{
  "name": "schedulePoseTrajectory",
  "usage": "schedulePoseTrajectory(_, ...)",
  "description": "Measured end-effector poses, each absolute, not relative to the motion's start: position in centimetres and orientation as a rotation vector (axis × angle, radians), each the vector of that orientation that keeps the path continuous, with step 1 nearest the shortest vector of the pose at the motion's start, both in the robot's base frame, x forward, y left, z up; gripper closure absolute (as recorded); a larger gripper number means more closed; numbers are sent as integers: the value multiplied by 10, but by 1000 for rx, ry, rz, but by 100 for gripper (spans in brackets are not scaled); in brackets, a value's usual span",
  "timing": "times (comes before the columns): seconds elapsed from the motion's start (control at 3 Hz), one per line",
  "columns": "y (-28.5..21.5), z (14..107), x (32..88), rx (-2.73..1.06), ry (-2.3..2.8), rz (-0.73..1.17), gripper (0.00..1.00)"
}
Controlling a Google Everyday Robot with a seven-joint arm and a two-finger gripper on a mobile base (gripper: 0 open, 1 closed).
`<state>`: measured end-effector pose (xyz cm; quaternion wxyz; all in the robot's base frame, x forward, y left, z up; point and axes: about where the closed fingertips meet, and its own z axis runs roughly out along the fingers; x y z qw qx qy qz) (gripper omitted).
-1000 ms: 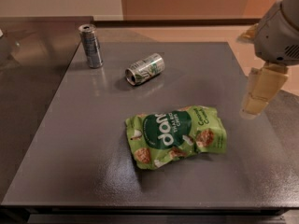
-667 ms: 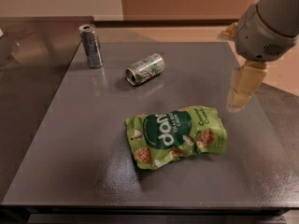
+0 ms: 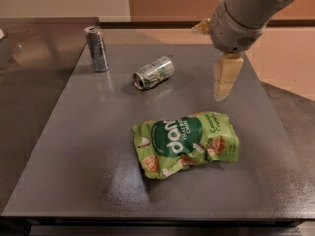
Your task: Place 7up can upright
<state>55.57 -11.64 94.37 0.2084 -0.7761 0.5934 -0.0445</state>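
The 7up can [image 3: 153, 73], silver with green and white markings, lies on its side on the grey table [image 3: 74, 146], towards the back centre, its shiny top facing front-left. My gripper [image 3: 212, 63] hangs above the table to the right of the can, about a can's length away. It is open and holds nothing. One cream finger [image 3: 224, 77] points down; the other shows only as a tip by the wrist.
A taller, slim dark silver can [image 3: 97, 48] stands upright at the back left. A green crumpled chip bag [image 3: 186, 142] lies front of centre. The table's right edge drops to a tan floor [image 3: 290, 58].
My arm has moved left and inward over the table, towards the lying can. The cans and the bag have not moved.
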Motion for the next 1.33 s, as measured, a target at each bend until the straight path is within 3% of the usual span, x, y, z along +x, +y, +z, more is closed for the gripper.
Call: schedulePoseTrajectory(1.33, 14, 896, 617, -2598, 1266, -160, 0)
